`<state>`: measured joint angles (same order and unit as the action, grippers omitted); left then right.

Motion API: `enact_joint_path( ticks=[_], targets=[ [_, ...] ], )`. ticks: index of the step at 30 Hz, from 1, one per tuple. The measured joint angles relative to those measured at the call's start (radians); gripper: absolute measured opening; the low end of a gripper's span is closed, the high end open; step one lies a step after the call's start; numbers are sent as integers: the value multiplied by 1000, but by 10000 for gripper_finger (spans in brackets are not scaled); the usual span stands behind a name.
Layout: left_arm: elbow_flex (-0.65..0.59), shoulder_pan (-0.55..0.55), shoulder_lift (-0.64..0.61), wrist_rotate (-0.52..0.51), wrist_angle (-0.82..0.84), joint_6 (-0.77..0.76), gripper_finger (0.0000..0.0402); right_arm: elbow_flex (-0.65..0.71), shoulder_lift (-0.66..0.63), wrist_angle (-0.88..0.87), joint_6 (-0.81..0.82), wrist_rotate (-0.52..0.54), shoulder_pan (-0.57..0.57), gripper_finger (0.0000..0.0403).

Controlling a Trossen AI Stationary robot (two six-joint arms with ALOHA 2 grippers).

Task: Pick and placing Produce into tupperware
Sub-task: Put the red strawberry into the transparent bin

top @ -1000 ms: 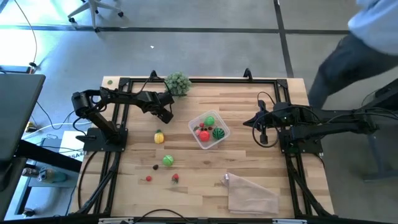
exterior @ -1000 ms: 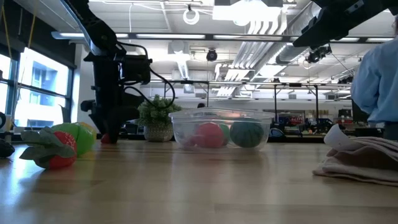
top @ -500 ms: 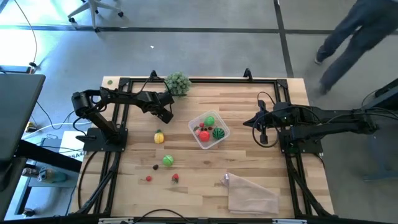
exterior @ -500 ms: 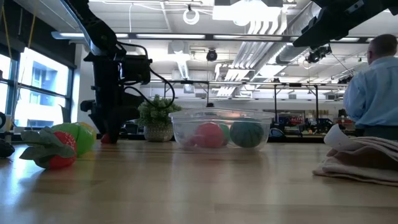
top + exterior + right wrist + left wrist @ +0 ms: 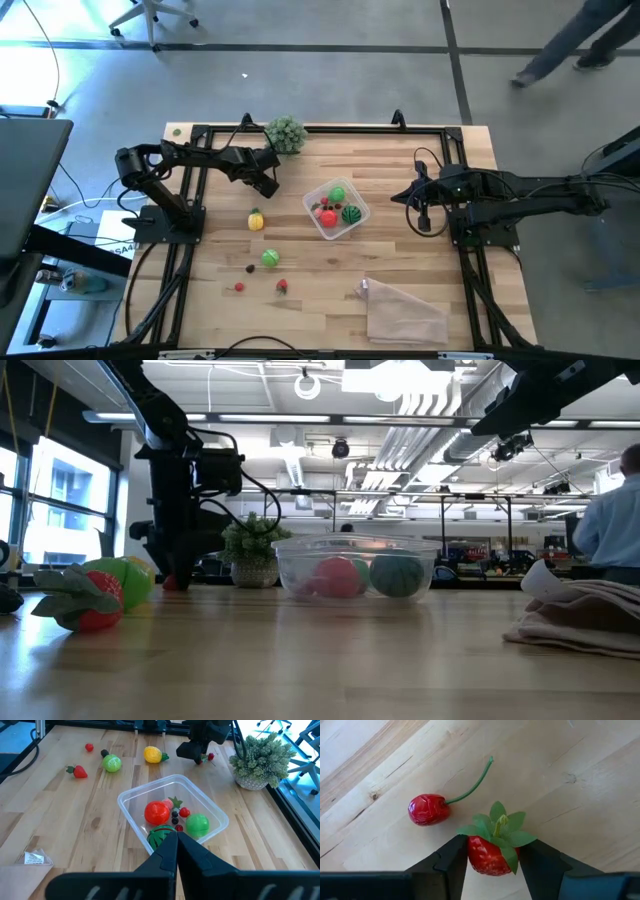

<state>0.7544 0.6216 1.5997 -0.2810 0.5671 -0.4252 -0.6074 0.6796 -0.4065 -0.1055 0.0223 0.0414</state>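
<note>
The left gripper (image 5: pixel 268 186) sits low at the table (image 5: pixel 400 262) near the leafy clump (image 5: pixel 285 133), its jaws clamped on a red strawberry (image 5: pixel 492 851), with a stemmed cherry (image 5: pixel 428 809) lying just beside it. The tupperware (image 5: pixel 337 209) stands mid-table and contains a red fruit (image 5: pixel 157 812), a green fruit (image 5: pixel 198 824), a striped melon ball (image 5: pixel 159 835) and small dark berries. The right gripper (image 5: pixel 422 222) waits right of the tub, its fingers (image 5: pixel 167 852) pressed together on nothing.
</note>
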Motion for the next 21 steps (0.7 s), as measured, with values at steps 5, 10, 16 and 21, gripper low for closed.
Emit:
enact_joint_path(
  ticks=[5,10,16,21],
  targets=[
    [0,0,0,0,-4,1,145,0,0,0,0,0,0,0],
    [0,0,0,1,-33,3,120,0,0,0,0,0,0,0],
    [-1,0,-2,14,-40,6,142,0,0,0,0,0,0,0],
    [-3,0,-26,96,-44,10,135,0,0,0,0,0,0,0]
  ],
)
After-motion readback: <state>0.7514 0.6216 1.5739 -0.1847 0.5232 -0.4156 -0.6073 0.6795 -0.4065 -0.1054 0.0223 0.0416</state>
